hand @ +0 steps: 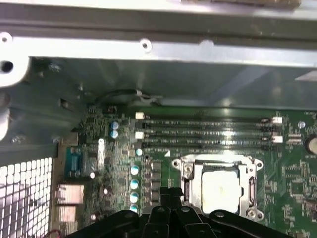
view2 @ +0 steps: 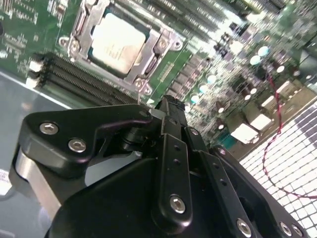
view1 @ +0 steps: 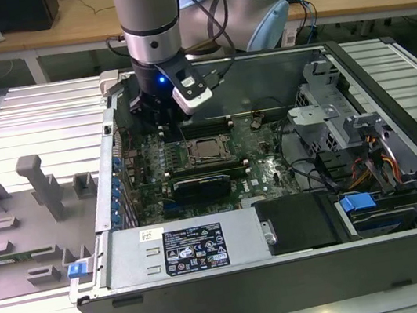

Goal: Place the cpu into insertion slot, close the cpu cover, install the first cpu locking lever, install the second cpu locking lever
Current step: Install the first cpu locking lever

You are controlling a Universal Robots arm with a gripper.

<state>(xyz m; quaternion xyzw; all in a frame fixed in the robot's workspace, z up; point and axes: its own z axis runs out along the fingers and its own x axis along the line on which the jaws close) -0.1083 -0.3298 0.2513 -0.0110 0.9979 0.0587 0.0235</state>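
Observation:
The cpu (view1: 209,149) (view2: 116,42) (hand: 220,191), with its pale metal top up, lies flat in the insertion slot on the green motherboard. The slot is mostly hidden beneath it. The cpu cover (view1: 194,146) (view2: 148,54) (hand: 250,186), a steel frame, lies down around the chip. My gripper (view1: 160,121) (view2: 168,106) (hand: 171,191) hangs over the board at the socket's corner, toward the exterior view's left. Its black fingers are shut together with nothing between them.
Long memory slots (hand: 208,131) (view2: 74,79) run beside the socket toward the case wall (hand: 148,74). A black expansion card (view1: 209,182) lies in front of the socket. A power supply (view1: 183,248), drive cage (view1: 329,117) and cables crowd the case. A grey fixture plate (view1: 34,208) sits outside.

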